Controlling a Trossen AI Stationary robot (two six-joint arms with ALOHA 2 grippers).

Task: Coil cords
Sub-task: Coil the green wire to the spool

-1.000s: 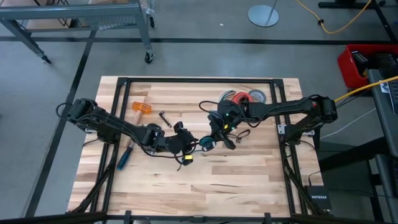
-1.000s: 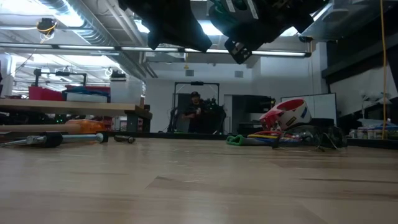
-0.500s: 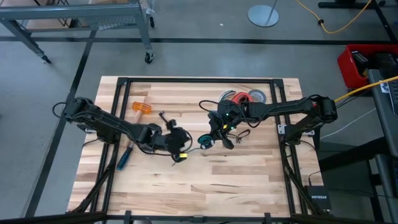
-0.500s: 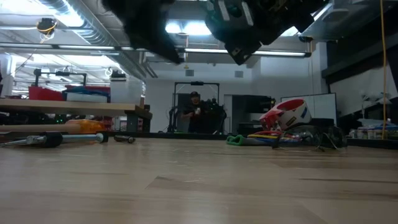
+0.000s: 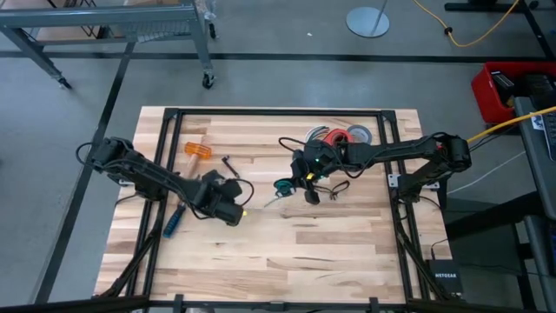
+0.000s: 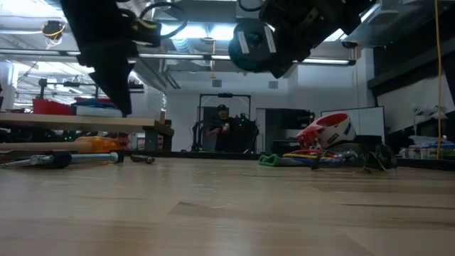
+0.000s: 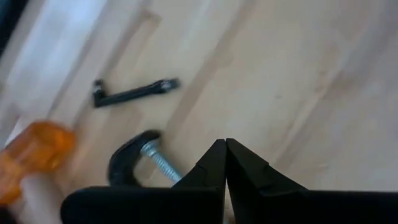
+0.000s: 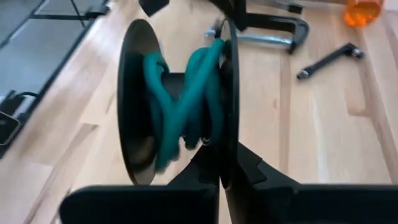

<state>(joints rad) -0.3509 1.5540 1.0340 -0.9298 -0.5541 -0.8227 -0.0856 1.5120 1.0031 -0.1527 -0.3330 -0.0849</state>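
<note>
A black spool [image 8: 180, 106] wound with the dark teal-green cord [image 8: 186, 109] is held by my right gripper [image 8: 224, 165] above the table's middle. It also shows in the high view [image 5: 282, 185] and in the low view [image 6: 252, 44], up in the air. My left gripper [image 7: 225, 144] is shut and empty, over the table left of the middle [image 5: 224, 202], well apart from the spool. A pair of clear safety glasses lies on the table right of the right gripper. My right gripper pinches the rim of one of the spool's two flat discs [image 8: 229, 134] between its two fingers. The disc stands edge-on between the fingers. The spool is lifted clear of the table, with the teal cord wound on its core.
A metal C-clamp [image 8: 267, 28] and a short black bar [image 5: 230, 165] lie left of the middle, with an orange handle [image 5: 197, 150] at the far left and a blue screwdriver [image 5: 174, 223] nearer. Tape rolls and cables [image 5: 334, 135] lie near the far edge, right of the middle.
My left gripper has drawn away from the spool toward the table's left edge. My right gripper has shifted a little toward the far edge and turned, so the spool's round face now shows in the low view.
</note>
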